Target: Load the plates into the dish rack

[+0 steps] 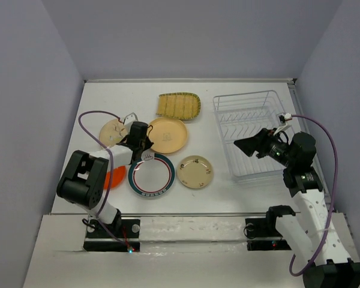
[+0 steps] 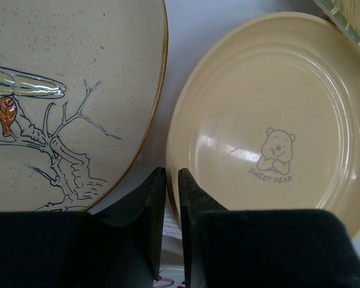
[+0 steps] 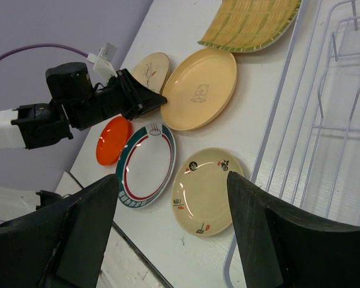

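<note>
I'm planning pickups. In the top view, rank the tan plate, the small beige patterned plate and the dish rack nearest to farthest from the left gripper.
1. Tan plate, just right of the left gripper.
2. Small beige patterned plate, further right and toward the near edge.
3. Dish rack, on the far right side.

Tan round plate point(image 2: 270, 90): smooth, glossy, plastic-looking, soft highlights, printed bear. Cream floral plate point(image 2: 78, 54): speckled, glazed ceramic look, satin sheen, brown rim. Yellow-green oblong plate point(image 3: 252, 21): ribbed, woven-bamboo texture, low sheen. Small orange plate point(image 3: 113, 141): smooth, glossy. White plate with teal-red rim point(image 3: 147, 168): smooth, shiny. Small beige patterned plate point(image 3: 205, 192): smooth, slight gloss. Dish rack point(image 1: 243, 117): thin white-coated wire, smooth. Left gripper point(image 2: 171, 180): matt black plastic. Table point(image 1: 228, 198): white, matt. Cable point(image 3: 48, 45): purple, smooth rubbery sheath.
</note>
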